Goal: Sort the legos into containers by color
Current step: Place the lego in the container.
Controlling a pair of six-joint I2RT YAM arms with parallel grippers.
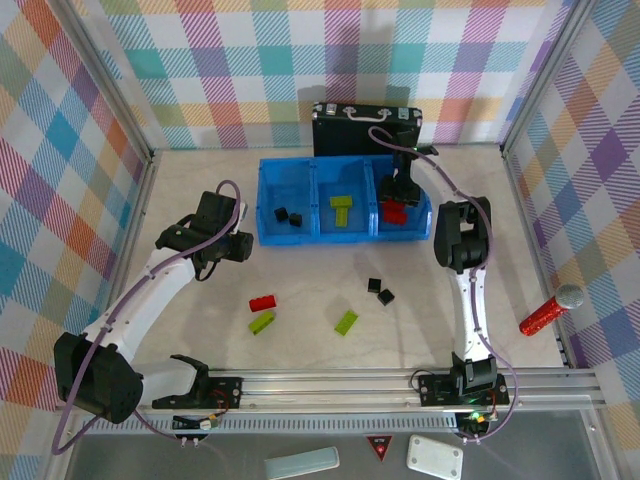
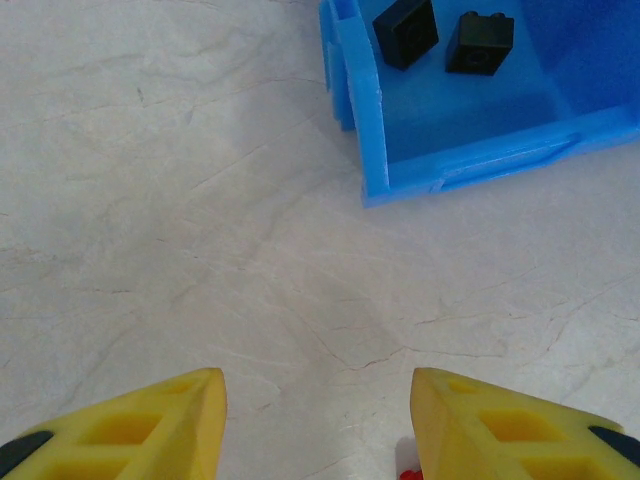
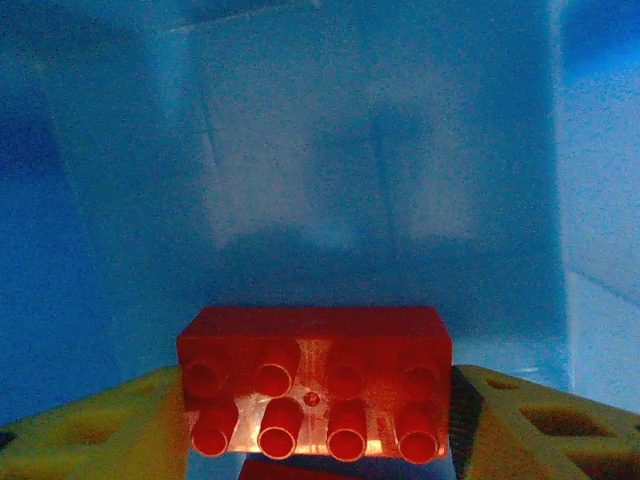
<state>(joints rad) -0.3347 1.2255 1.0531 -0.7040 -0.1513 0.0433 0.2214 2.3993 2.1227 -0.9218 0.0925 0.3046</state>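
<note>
The blue three-compartment bin [image 1: 345,236] stands at the back of the table. Its left compartment holds two black bricks [image 1: 288,215], the middle one lime-green bricks [image 1: 342,207], the right one red bricks [image 1: 395,213]. My right gripper [image 1: 401,190] hangs inside the right compartment, shut on a red brick [image 3: 313,380] with blue walls all round. My left gripper [image 1: 232,246] is open and holds nothing, above bare table off the bin's front left corner [image 2: 372,190]. Loose on the table lie a red brick [image 1: 263,302], two green bricks [image 1: 262,321] [image 1: 346,321] and two black bricks [image 1: 380,291].
A black briefcase [image 1: 366,128] stands behind the bin. A red microphone with a grey head [image 1: 550,312] lies near the right wall. Checked walls close the table on three sides, and the aluminium rail [image 1: 340,382] with the arm bases runs along the front.
</note>
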